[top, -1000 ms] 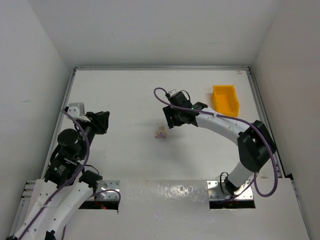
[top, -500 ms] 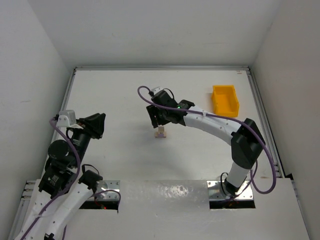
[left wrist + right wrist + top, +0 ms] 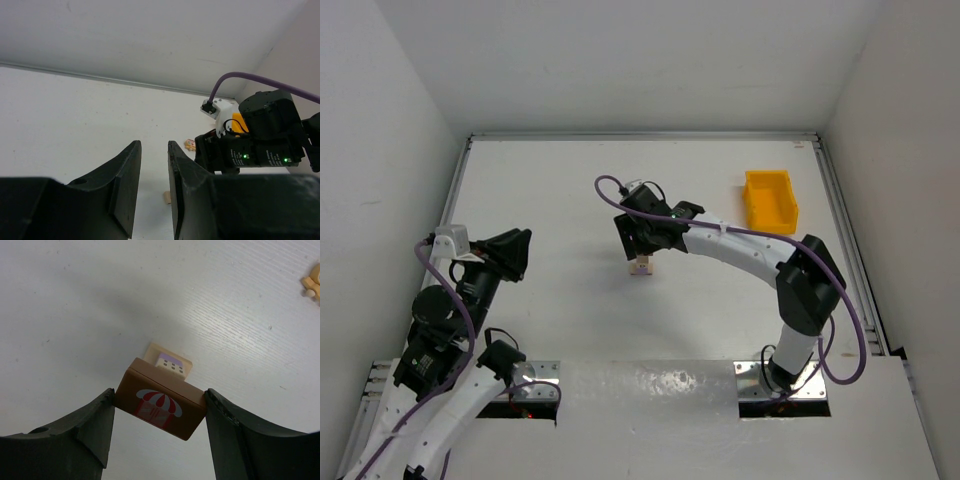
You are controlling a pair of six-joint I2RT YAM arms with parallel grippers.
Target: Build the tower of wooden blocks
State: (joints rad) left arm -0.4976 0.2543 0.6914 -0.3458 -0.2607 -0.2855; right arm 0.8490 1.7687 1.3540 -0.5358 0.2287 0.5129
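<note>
In the right wrist view my right gripper (image 3: 159,396) is shut on a dark brown block (image 3: 161,402) with a red-and-white awning picture. Directly under it a pale tan block (image 3: 172,361) with a purple-roofed house picture stands on the white table. I cannot tell whether the two touch. From above, the right gripper (image 3: 639,240) hovers over the pale block (image 3: 641,266) at mid-table. My left gripper (image 3: 513,253) stands far to the left. In its wrist view the left gripper (image 3: 154,144) is open, with nothing between its fingers.
A yellow bin (image 3: 770,199) stands at the back right. A small pale piece (image 3: 312,282) lies apart from the stack. The left wrist view shows a printed piece (image 3: 190,144) and a small pale block (image 3: 167,197) on the table beside the right gripper (image 3: 250,147). White walls enclose the table.
The right gripper has carried the brown block leftward from beside the pale block to directly over it. The left arm has drawn back a little to the left.
</note>
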